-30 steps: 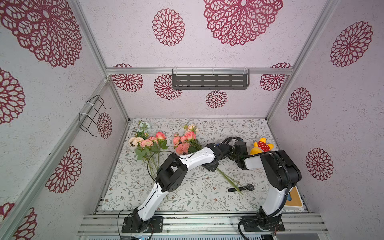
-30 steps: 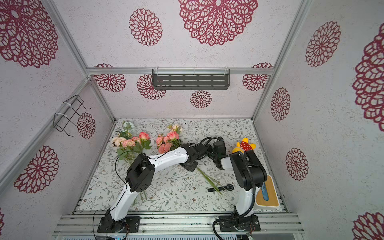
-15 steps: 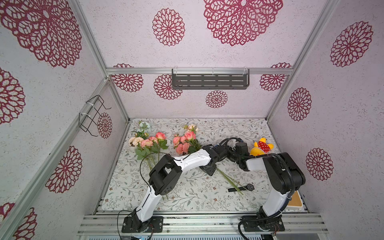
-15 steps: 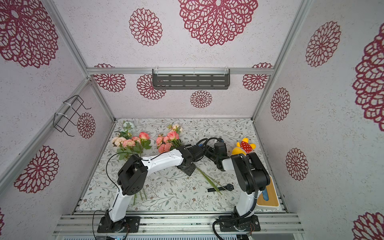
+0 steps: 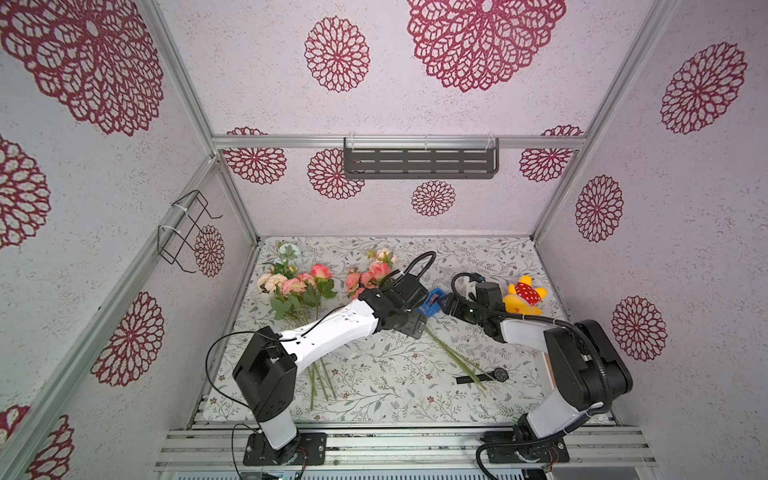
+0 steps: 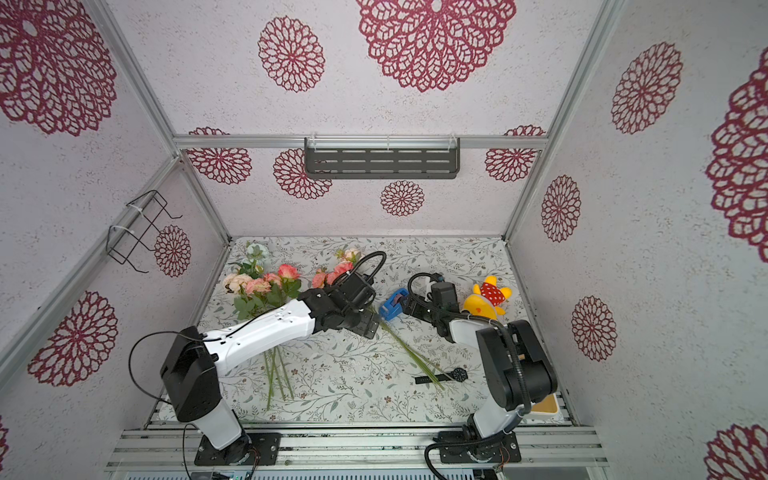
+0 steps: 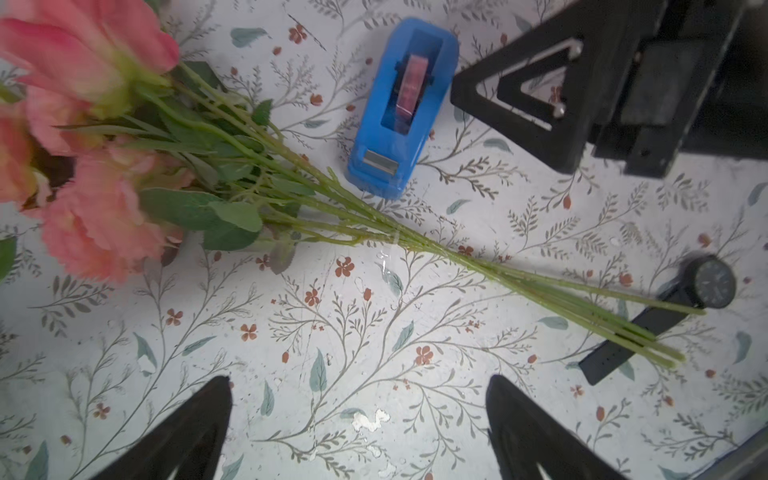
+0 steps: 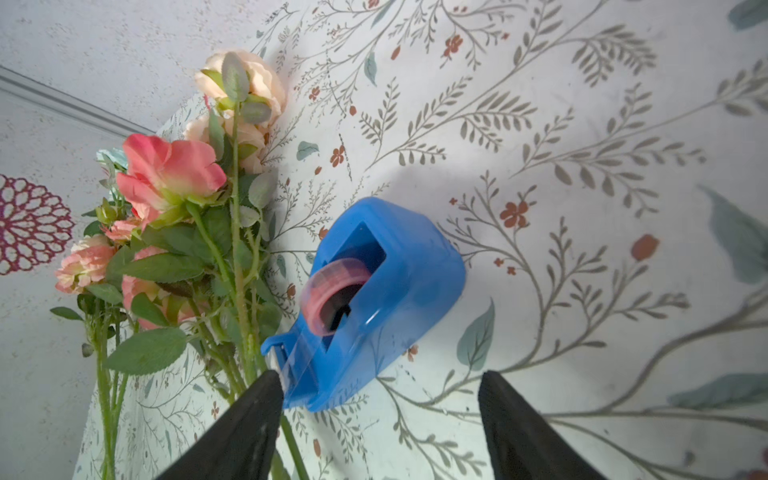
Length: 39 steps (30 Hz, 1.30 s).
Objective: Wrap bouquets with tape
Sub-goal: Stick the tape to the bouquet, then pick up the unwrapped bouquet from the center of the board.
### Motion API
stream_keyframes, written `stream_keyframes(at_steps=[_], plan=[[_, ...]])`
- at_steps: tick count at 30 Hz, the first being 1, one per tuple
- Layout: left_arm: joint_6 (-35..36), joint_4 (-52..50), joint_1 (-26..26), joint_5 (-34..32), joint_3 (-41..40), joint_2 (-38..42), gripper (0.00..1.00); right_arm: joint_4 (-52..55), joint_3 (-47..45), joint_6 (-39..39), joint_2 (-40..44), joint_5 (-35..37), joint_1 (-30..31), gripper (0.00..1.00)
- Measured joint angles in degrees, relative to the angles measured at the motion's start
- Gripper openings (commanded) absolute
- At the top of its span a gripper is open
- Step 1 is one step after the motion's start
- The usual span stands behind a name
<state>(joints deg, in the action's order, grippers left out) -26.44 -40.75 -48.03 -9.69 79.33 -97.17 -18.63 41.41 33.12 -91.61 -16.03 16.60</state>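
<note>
Two bouquets of pink and peach roses lie on the floral mat. One bouquet (image 5: 297,286) (image 6: 262,282) is at the left. The other bouquet (image 5: 370,276) (image 7: 374,220) (image 8: 174,178) stretches its stems toward the front right, and a clear glint of tape (image 7: 395,240) crosses them. The blue tape dispenser (image 5: 432,301) (image 6: 395,303) (image 7: 399,112) (image 8: 382,299) stands beside those stems. My left gripper (image 5: 409,322) (image 7: 357,382) hangs open over the stems, holding nothing. My right gripper (image 5: 446,305) (image 8: 380,374) is open at the dispenser's cutter end, one fingertip (image 8: 270,376) close by it.
A black wristwatch (image 5: 484,376) (image 7: 706,286) lies under the stem tips at the front right. A yellow plush toy (image 5: 523,297) sits behind the right arm. A grey shelf (image 5: 419,162) hangs on the back wall and a wire basket (image 5: 187,232) on the left wall.
My left gripper's jaws have gone from nearly shut to wide open, and that arm's elbow has dropped toward the front left. The right gripper's jaws have widened a little.
</note>
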Motion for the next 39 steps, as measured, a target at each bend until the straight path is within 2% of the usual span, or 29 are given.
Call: stream_keyframes(at_steps=[4,9,12,18,23,39], plan=[[-6.47,5.99,5.53,6.27,-4.26,3.45,0.98,8.04,2.14,-5.07,3.1,3.67,1.7,0.8],[-19.63,20.2,12.87,17.07,-12.11,4.87,0.99,14.27,5.86,-9.9,3.39,6.71,8.39,0.77],[-27.08,27.04,14.23,20.85,-15.21,3.96,0.99,15.82,7.37,-10.84,1.73,7.48,11.82,0.73],[-34.56,33.7,14.32,23.17,-16.79,2.43,1.0,16.9,11.78,-12.11,-5.25,10.1,15.56,0.67],[-36.98,35.56,14.6,23.26,-17.81,2.43,1.0,17.27,12.98,-13.55,-7.89,11.34,16.94,0.61],[-38.23,35.91,14.6,22.91,-17.81,2.43,1.0,16.63,12.2,-18.69,-8.17,11.19,17.77,0.56]])
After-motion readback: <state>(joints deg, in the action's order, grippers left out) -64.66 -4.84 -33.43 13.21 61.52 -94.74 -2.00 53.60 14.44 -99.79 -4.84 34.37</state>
